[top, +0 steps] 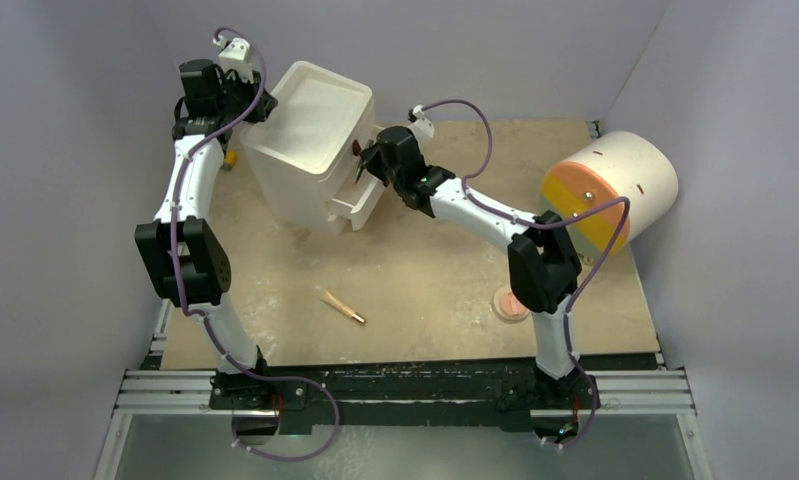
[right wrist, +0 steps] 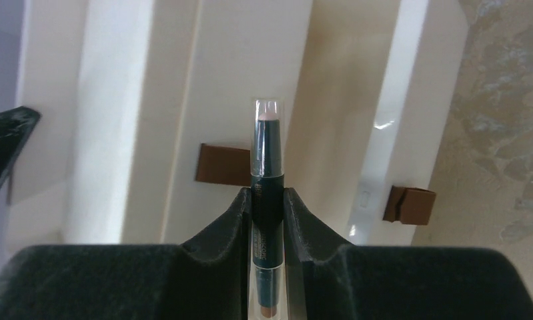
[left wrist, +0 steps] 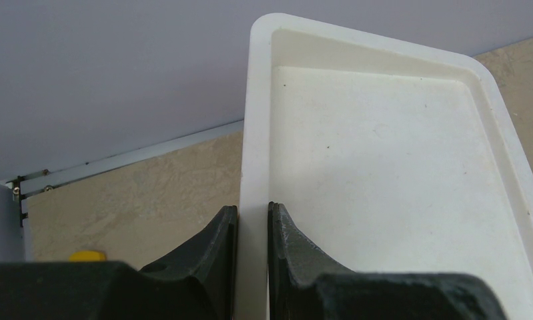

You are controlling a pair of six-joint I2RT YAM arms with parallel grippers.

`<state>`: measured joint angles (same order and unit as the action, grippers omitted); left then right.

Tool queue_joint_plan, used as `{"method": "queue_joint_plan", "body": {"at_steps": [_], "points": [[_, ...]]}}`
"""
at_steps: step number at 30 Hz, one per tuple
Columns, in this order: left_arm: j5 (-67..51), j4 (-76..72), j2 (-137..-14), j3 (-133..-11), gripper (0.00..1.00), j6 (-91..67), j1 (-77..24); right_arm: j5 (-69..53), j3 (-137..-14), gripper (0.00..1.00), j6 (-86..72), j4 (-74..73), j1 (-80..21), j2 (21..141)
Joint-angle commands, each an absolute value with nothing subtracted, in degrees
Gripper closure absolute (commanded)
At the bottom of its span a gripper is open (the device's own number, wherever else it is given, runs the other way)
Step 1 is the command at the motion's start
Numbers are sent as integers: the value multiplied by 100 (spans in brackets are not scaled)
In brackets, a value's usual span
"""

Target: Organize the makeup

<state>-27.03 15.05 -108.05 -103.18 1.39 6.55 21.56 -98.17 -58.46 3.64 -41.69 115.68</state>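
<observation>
Stowing: right gripper (right wrist: 267, 200) clamps dark capped pencil stick (right wrist: 267, 150) before white plastic drawer cabinet (left wrist: 255, 120), far-left corner; left gripper (left wrist: 253, 220) pinches its rim. Next: drop stick into drawer (top: 360, 205).

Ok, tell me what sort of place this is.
Probably a robot test cell in a lab, not a home: plain pale walls box in a beige tabletop, a silver aluminium rail runs along its near edge, and the white drawer cabinet looks like a prop.
</observation>
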Motion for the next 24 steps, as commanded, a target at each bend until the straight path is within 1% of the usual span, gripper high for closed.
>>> {"method": "queue_joint_plan", "body": {"at_steps": [1, 3, 9, 11, 12, 15, 19, 22, 24], "points": [[-2698, 2610, -11232, -10085, 100, 167, 413, 2306, -10014, 94, -6073, 225, -4090, 11580], [-2698, 2613, -11232, -10085, 100, 167, 413, 2253, -10002, 87, -6076, 244, -4075, 11625], [-2698, 2609, -11233, -10081, 100, 167, 413, 2168, -10027, 50, -5961, 404, -4061, 11681], [-2700, 2602, -11232, -10076, 100, 167, 413, 2097, -10028, 41, -5900, 484, -4061, 11701], [-2706, 2602, -11232, -10071, 100, 167, 413, 2066, -10028, 39, -5883, 519, -4061, 11707], [-2703, 2614, -11239, -10070, 100, 167, 413, 2004, -9970, 38, -5867, 559, -4061, 11640], [-2694, 2612, -11227, -10074, 100, 167, 413, 2158, -9226, 40, -5256, 1384, -4100, 11009], [-2698, 2602, -11224, -10068, 100, 163, 413, 1961, -8704, 40, -3873, 1780, -4386, 10476], [-2698, 2594, -11232, -10080, 100, 158, 413, 1165, -8415, 38, -2374, 1844, -4665, 10264]]}}
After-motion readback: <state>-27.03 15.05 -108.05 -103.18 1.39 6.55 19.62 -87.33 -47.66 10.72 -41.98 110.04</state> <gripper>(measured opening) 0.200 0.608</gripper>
